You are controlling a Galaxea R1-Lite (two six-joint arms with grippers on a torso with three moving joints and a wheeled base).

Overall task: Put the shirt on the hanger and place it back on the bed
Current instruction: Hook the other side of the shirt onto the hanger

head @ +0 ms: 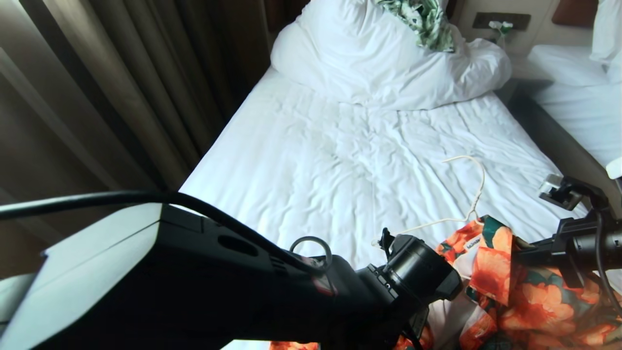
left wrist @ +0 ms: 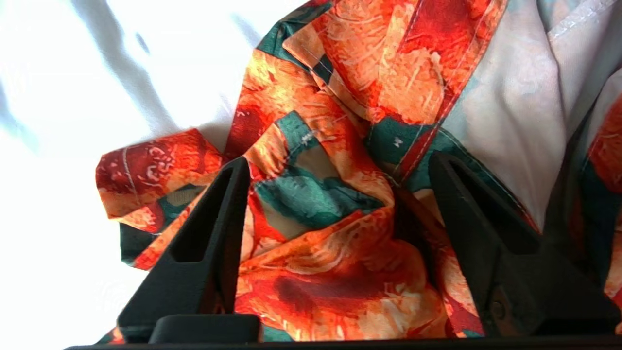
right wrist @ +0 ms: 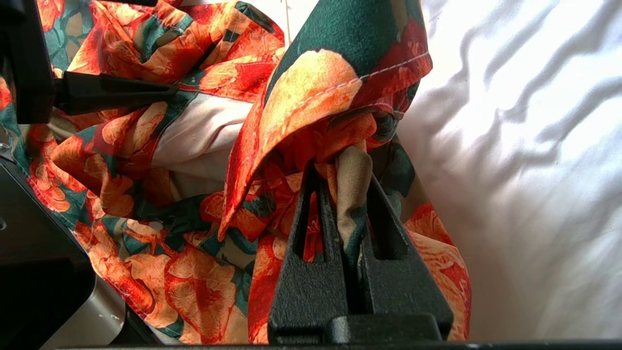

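The flowered orange-and-green shirt [head: 529,296] lies crumpled at the near right of the bed [head: 316,160]. Its collar and white neck label are lifted. The cream wire hanger [head: 478,189] is partly inside the shirt's neck, held up with the collar, its hook and left arm sticking out over the sheet. My right gripper [right wrist: 342,170] is shut on a fold of the shirt [right wrist: 311,92] by the collar. My left gripper [left wrist: 337,160] is open and points down into the bunched shirt [left wrist: 316,204]. Cloth lies between its fingers, which stand wide apart and pinch nothing. One left finger [right wrist: 116,90] shows in the right wrist view.
A bulky white duvet [head: 388,63] fills the head of the bed, with a green-and-white leaf garment [head: 423,19] on top. Brown curtains [head: 121,87] hang along the left. A second white bed [head: 578,92] stands to the right across a narrow dark gap [head: 549,131].
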